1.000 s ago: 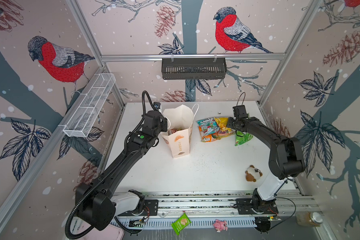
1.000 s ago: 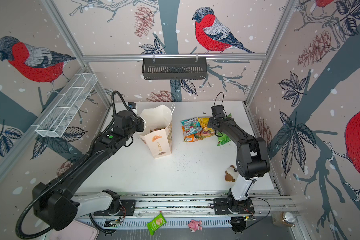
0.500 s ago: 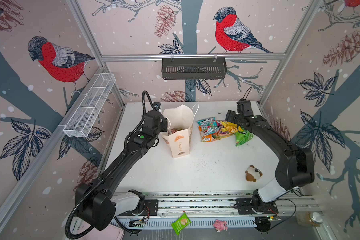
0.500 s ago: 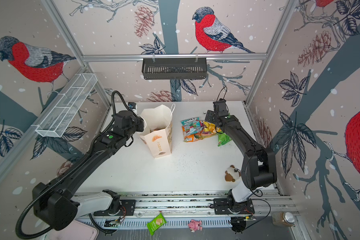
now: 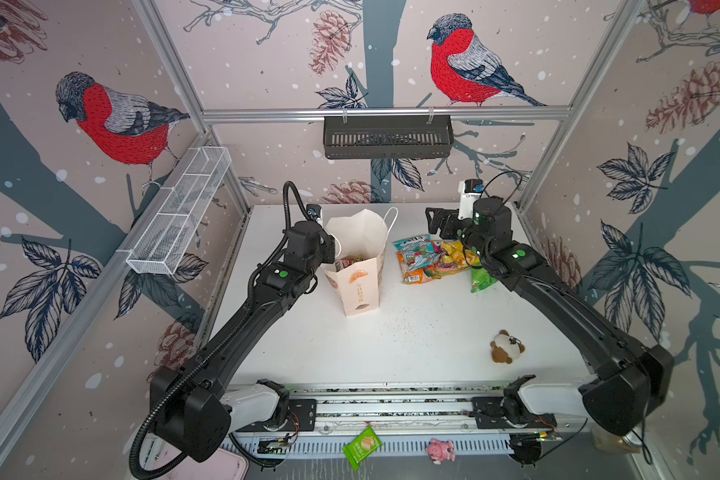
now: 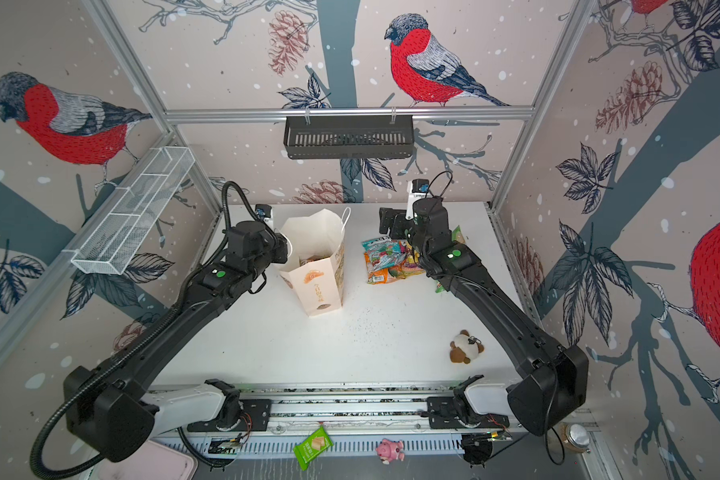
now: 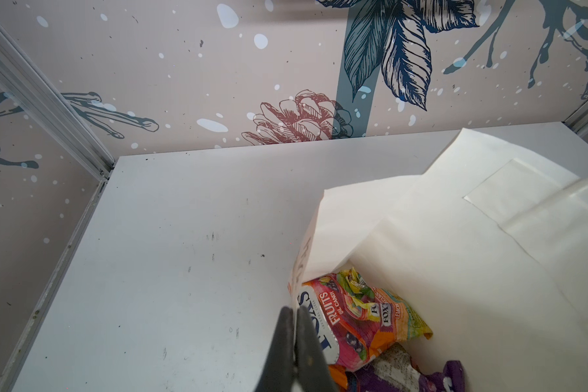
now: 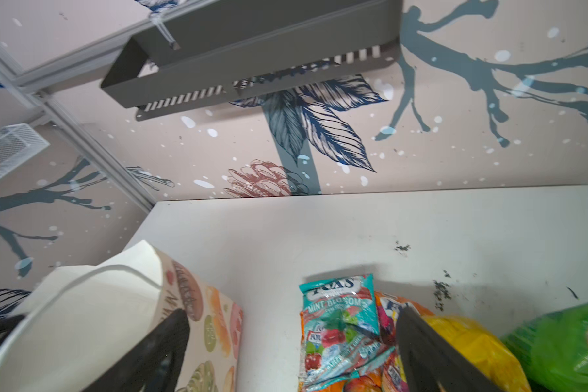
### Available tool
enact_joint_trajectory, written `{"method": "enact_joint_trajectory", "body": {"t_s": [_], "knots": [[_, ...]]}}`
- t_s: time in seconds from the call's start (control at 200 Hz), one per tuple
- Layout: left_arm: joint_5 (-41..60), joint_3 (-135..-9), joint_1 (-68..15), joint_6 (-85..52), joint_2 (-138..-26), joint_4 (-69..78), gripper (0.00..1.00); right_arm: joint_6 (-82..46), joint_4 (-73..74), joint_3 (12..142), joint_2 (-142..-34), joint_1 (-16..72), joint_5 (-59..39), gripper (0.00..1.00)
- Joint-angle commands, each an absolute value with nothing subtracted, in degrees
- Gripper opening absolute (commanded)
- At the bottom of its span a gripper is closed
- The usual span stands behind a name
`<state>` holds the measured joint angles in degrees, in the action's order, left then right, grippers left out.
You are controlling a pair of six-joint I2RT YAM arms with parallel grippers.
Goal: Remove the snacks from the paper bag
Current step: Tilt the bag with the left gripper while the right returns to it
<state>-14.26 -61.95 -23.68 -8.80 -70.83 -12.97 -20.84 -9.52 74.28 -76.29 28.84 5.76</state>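
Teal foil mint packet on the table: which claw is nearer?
Right. The right claw hovers open beside the teal foil mint packet; the left claw grips the cream paper bag at its left side rim.

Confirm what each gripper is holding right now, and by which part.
The left gripper is shut on the paper bag, pinching the rim of its side wall. The right gripper is open, holding nothing.

Robot lab test cell: alu-frame booth (image 5: 383, 113) w/ bird-print wall panels (image 5: 117, 124), 2 arms (image 5: 242, 320) on base rail (image 5: 391, 405).
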Motion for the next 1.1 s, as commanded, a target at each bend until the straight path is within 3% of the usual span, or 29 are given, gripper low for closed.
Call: {"method": "enact_joint_trajectory", "body": {"t_s": [0.0, 0.325, 0.66, 1.096], "knots": [[-14.52, -63.39, -23.47, -11.04, -71.85, -12.66, 0.00, -19.12, -9.09, 75.24, -76.73, 29.71, 4.29, 0.95], [-15.38, -76.59, -23.47, -7.40, -79.83, -20.74, 0.00, -17.78, -7.21, 71.08, -75.84, 30.18, 2.82, 0.95], [-9.77, -85.33, -24.20, 1.31, -87.65, -18.11, 0.00, -20.92, -3.09, 63.43, -72.07, 30.28, -0.65, 0.94], [-18.76, -85.49, -38.69, 4.00, -90.13, -20.13, 0.00, -24.87, 2.67, 52.64, -64.43, 32.04, -0.43, 0.92]]}}
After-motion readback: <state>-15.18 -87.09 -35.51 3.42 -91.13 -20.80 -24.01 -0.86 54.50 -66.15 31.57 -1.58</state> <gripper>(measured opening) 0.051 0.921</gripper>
